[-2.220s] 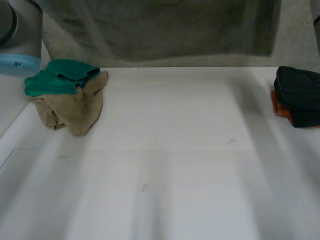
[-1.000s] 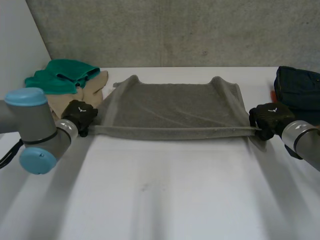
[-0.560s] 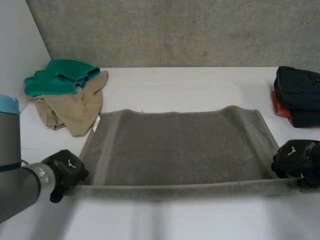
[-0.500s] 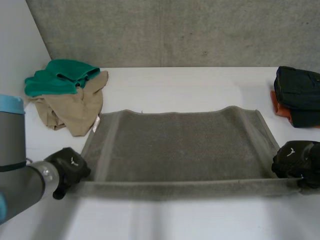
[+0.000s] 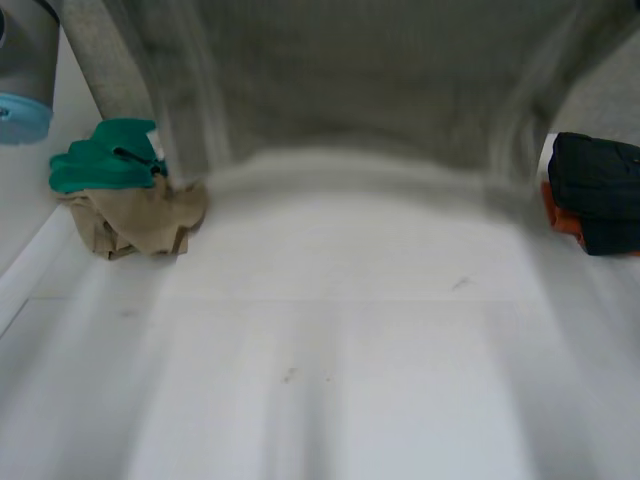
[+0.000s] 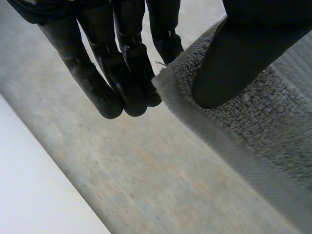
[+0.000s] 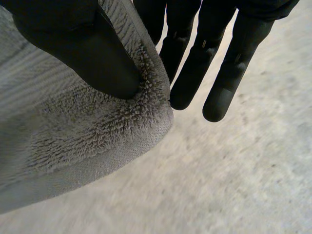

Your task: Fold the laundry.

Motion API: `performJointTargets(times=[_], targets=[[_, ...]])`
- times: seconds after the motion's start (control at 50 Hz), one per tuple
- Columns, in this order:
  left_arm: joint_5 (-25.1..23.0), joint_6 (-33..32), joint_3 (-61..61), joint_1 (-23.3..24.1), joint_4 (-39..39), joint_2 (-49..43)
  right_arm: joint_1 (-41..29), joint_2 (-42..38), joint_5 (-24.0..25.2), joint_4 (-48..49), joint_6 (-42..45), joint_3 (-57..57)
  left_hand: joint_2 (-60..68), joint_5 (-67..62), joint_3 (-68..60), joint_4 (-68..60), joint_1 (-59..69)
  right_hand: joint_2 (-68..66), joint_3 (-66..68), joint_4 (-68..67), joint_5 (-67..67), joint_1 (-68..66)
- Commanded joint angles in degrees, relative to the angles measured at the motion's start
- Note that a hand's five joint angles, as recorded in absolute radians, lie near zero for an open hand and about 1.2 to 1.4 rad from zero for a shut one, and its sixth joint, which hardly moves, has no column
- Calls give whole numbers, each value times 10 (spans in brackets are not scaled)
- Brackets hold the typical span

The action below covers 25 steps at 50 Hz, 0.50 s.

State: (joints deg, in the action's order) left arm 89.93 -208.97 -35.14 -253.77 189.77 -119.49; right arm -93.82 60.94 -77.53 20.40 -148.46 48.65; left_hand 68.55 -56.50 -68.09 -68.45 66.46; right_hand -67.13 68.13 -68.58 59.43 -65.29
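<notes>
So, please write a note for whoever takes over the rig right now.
Left hand: pinches one corner of the grey terry towel. Right hand: pinches another corner. The towel hangs spread above the white table, not yet folded. A crumpled green cloth and beige cloth lie far left; a dark folded stack on an orange item far right. To do: lay the towel down, fold it, then the crumpled two.
</notes>
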Motion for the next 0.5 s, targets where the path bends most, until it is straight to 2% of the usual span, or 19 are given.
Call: performJointTargets(times=[0.02,0.12,0.26,0.36,0.5], targets=[[5,6,-39,-11,-1,-6,-7,-6,9,-22,-23,7,115,-135,-119,-115,135,-129,119,-114,106,-147],[2,6,-114,-18,4,-1,-11,-23,19,-55,-19,23,115,-135,-119,-115,135,-129,119,-114,106,-147],[-19,-18,-265,-20,16,2,-7,-60,44,-160,4,87,115,-135,-119,-115,135,-129,119,-114,106,-147],[-42,-83,-367,-23,23,-5,-6,-72,46,-241,54,142,115,-135,-119,-115,135,-129,119,-114,106,-147],[-41,-166,-536,-36,-22,33,23,-27,44,-375,140,237,115,-135,-119,-115,135,-129,119,-114,106,-147]])
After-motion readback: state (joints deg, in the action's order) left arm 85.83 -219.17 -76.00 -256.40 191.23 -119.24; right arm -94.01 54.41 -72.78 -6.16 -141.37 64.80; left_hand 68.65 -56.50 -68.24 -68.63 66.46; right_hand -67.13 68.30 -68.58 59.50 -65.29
